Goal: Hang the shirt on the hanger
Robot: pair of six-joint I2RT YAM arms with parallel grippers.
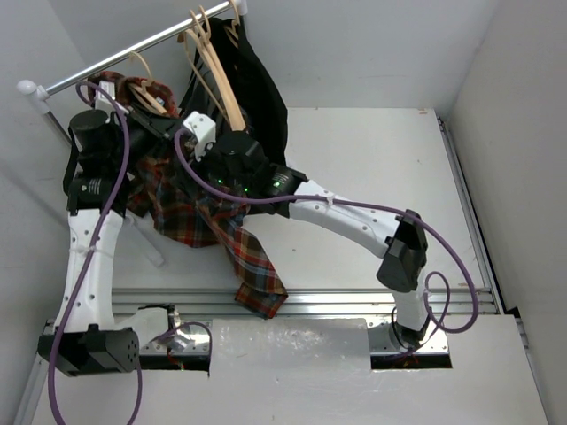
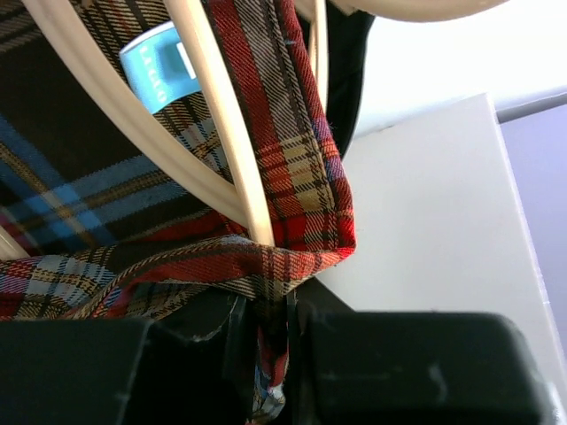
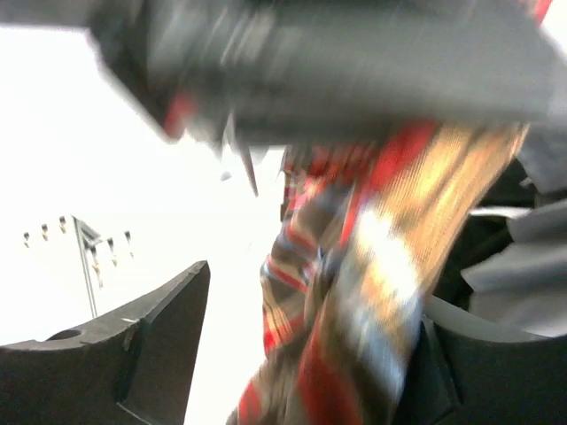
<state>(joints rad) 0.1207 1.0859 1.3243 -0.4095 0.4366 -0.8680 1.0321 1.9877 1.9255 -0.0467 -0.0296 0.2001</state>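
The plaid shirt (image 1: pixel 205 221) hangs below the rail, a sleeve trailing down to the table's front rail. A pale tan hanger (image 1: pixel 140 69) sits in its collar on the rail. In the left wrist view the hanger's arms (image 2: pixel 217 124) run inside the collar next to a blue label. My left gripper (image 2: pixel 270 341) is shut on the shirt's collar edge (image 2: pixel 292 204); it also shows in the top view (image 1: pixel 146 111). My right gripper (image 1: pixel 197 135) is just below it. Its wrist view is blurred: the jaws (image 3: pixel 310 354) stand wide apart with shirt fabric (image 3: pixel 372 292) hanging between them, near the right finger.
A metal rail (image 1: pixel 115 60) crosses the back left on a white post. Several empty tan hangers (image 1: pixel 217 66) and a black garment (image 1: pixel 261 93) hang on it beside the shirt. The white table (image 1: pixel 381 168) spreads to the right, with a metal rail (image 1: pixel 337 301) along its front.
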